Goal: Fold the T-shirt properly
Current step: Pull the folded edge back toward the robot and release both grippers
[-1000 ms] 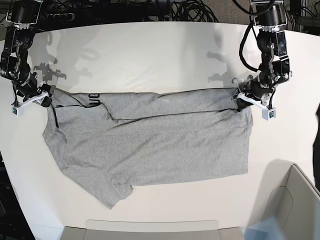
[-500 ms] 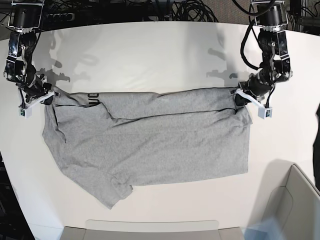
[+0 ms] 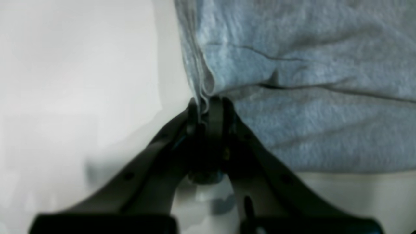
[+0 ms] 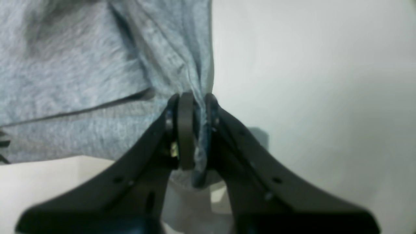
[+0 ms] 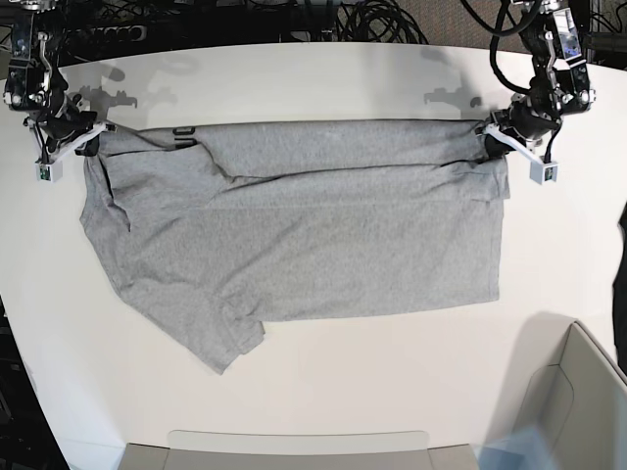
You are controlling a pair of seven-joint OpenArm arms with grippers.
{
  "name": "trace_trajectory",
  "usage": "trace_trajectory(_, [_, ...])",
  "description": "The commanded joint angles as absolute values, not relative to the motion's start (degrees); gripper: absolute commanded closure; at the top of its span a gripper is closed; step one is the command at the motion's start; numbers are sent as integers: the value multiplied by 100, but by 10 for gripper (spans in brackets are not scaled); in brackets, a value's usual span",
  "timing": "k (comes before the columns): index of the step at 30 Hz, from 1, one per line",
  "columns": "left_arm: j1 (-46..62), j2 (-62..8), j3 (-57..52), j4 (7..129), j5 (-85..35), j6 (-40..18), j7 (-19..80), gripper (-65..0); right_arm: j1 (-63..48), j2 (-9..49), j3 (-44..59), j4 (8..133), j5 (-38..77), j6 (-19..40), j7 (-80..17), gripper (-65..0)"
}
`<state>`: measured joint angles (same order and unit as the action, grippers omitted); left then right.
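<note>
Cloth of the T-shirt (image 5: 294, 235) stretches sideways between both arms. Left gripper (image 5: 490, 137) and right gripper (image 5: 86, 145) each pinch a far corner.

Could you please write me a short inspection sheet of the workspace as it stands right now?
Surface: white table, bare around the garment.
Job's things: grey T-shirt spread flat, top edge pulled taut between both claws; one sleeve juts toward the near edge.
Clutter: a pale box at the near corner; a grey tray edge at the front.
Grippers: left claw shut on the T-shirt's corner; right claw shut on the opposite corner.
Cables: black cables bundled behind the far edge.
Surroundings: dark floor past the table; nothing else seen.
</note>
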<state>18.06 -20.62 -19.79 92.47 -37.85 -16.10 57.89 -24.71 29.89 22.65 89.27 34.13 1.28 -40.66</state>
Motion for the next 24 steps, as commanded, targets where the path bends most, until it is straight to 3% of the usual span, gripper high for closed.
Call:
trace_trajectory(1, [1912,-2132,-2053,9323,-3697,-1578,5868,0,-2659,2976,2290,9059,3345,119,-4224,0])
trace_trajectory(12, [2624,-2141,-2800,9323,-3679,-1587,5859,0,-3398,2273,2255,9886,3345,154,-4567,0])
trace_trajectory(18, [2721,-2255,-3125,9279,-3662,-2202,5859,0,-3451,2237,2255,9903,3345,154,-4611,0])
trace_trajectory(24, [2800,-2264,-3327,9262,-3662,-2255,5859,0,-3556,2264,2264,9947,3345,163,-4593,0])
